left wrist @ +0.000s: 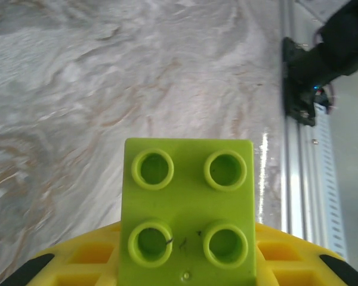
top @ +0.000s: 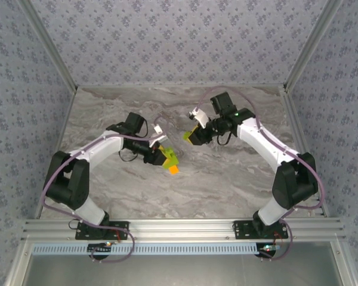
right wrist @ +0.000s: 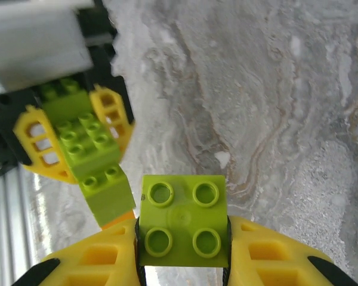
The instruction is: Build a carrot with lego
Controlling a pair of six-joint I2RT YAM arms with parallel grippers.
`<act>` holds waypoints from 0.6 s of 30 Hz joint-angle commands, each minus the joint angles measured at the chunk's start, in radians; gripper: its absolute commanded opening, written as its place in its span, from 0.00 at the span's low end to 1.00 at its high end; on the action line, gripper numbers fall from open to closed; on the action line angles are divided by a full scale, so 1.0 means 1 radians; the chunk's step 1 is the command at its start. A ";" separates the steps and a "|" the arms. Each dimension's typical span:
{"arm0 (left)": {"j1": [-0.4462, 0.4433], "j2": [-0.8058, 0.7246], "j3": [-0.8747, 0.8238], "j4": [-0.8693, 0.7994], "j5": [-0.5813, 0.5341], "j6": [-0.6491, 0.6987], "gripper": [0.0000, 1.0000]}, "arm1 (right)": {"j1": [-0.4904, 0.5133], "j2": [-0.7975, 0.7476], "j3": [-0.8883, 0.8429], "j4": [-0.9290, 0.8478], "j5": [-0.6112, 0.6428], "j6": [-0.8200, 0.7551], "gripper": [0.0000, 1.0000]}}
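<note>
Alignment matters most now: left gripper (top: 162, 156) is clamped on the carrot (top: 170, 162), a stack of lime bricks with an orange tip (top: 174, 170), held above the table (top: 238, 179). Right gripper (top: 193, 136) pinches a loose lime brick (right wrist: 182, 220) just beside the carrot, not yet touching it. I would square that brick's edges with the carrot's green end, close the gap slowly, then press straight so neither grip slips

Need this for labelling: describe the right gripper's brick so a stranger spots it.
Above the marble table, find the right gripper. Between its yellow fingers sits a single lime-green four-stud brick; the left gripper's stack has an orange tip.
</note>
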 commanded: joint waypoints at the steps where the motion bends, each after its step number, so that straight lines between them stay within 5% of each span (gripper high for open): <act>1: -0.025 0.038 0.055 -0.175 0.108 0.121 0.33 | -0.012 0.033 0.121 -0.273 -0.135 -0.138 0.24; 18: -0.055 0.052 0.094 -0.247 0.137 0.165 0.30 | 0.118 0.110 0.139 -0.380 -0.152 -0.192 0.22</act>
